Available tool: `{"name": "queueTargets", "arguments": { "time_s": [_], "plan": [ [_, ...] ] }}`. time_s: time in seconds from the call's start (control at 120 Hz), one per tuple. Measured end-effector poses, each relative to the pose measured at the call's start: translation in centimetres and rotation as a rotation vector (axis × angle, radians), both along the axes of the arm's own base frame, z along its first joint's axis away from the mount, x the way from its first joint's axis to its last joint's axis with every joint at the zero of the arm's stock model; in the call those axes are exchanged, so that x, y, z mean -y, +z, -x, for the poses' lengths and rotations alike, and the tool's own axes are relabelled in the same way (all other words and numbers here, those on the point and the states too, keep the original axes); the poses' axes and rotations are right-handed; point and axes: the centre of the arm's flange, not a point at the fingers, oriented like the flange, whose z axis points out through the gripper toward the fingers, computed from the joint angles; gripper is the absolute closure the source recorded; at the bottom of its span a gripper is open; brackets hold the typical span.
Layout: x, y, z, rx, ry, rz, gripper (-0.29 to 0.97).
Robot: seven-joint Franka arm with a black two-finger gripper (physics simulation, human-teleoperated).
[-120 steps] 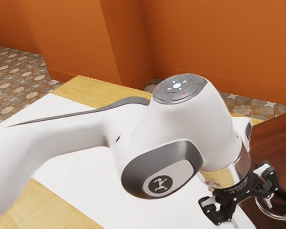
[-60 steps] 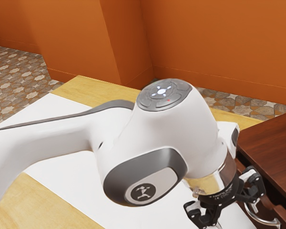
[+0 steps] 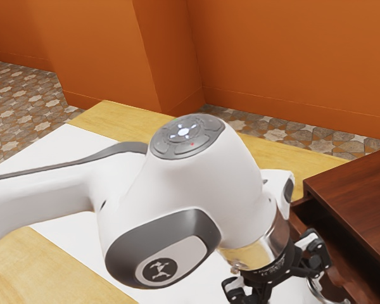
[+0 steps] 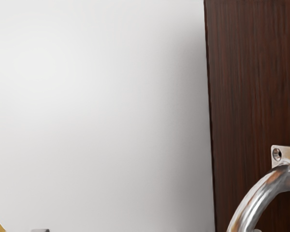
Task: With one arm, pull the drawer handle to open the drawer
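Exterior view: the gripper point(image 3: 273, 286) is retreating, the drawer point(image 3: 326, 250) is sliding open behind it; whether it is clenching the handle point(image 4: 262, 197) cannot be told

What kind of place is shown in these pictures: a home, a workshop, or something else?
Probably a plain indoor room, rendered in simulation: it has orange walls, a patterned tile floor, and a wooden table carrying a dark wooden drawer unit.

1 drawer point(image 4: 251, 87) w/ 1 handle point(image 4: 261, 198), 1 arm point(image 3: 196, 183), 1 tbl point(image 3: 114, 120).
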Motion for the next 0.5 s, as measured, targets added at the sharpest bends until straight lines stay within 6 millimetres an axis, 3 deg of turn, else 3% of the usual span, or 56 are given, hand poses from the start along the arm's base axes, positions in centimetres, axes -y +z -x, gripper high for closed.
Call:
{"name": "queueTargets", "arguments": {
  "time_s": [0.5],
  "plan": [
    [-1.3, -0.4, 2.5, -0.005, 0.017, -0.022, 0.19]
  ]
}}
